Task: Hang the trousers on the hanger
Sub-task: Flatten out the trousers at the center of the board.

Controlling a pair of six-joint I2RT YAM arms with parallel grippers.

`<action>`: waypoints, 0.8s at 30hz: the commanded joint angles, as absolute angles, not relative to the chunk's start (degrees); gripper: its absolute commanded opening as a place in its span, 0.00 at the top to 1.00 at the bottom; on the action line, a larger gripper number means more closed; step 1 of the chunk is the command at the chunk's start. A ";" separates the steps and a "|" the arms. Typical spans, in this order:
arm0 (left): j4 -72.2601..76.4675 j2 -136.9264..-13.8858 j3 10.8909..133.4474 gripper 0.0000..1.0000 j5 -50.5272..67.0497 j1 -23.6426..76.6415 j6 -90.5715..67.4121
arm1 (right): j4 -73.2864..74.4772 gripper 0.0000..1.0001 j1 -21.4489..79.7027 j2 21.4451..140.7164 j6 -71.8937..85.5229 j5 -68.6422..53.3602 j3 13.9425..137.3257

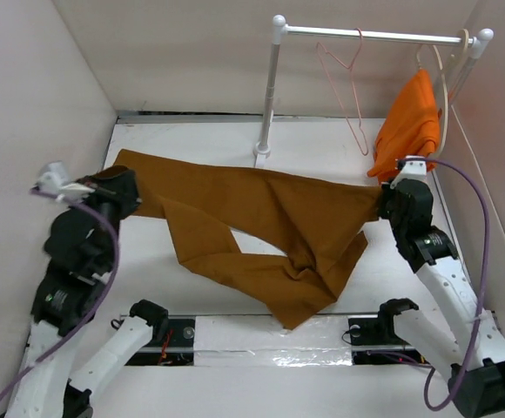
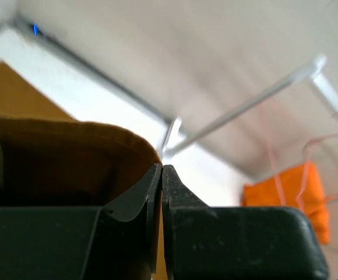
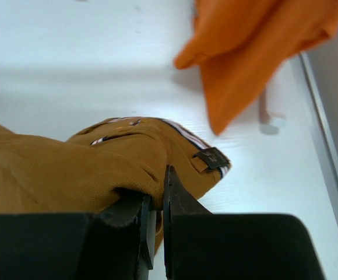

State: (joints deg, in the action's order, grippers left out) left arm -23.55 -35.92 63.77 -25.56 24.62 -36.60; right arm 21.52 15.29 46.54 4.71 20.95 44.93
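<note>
White bench [image 1: 322,139], white walls [image 1: 148,52]; we see left tool [image 2: 161,175] pinched on trousers [image 1: 261,218] leg end, right tool [image 3: 157,192] clamped on waistband [image 3: 186,140].

Open tabletop [image 1: 322,150] before the hanger [image 1: 353,104], rack post [image 1: 270,87] left, orange garment [image 1: 409,122] close right.

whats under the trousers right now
The white table shows all round the trousers, so they are spread over it. The part beneath the cloth is covered, so anything lying under there cannot be seen.
</note>
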 commanded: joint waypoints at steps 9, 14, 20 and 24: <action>-35.07 -27.25 70.23 1.00 -49.11 24.17 -32.26 | 8.54 1.00 -7.82 58.70 9.23 14.07 48.16; -35.68 -22.17 70.66 1.00 -59.92 24.17 -28.75 | 7.82 1.00 -8.35 68.10 10.63 13.71 55.18; -38.48 -18.10 64.61 0.40 -54.88 24.79 -28.99 | 9.76 0.80 -1.87 75.85 10.29 11.51 62.14; -37.71 -22.05 62.93 0.25 -47.21 24.79 -29.97 | 8.62 0.41 0.87 72.43 9.41 12.39 58.72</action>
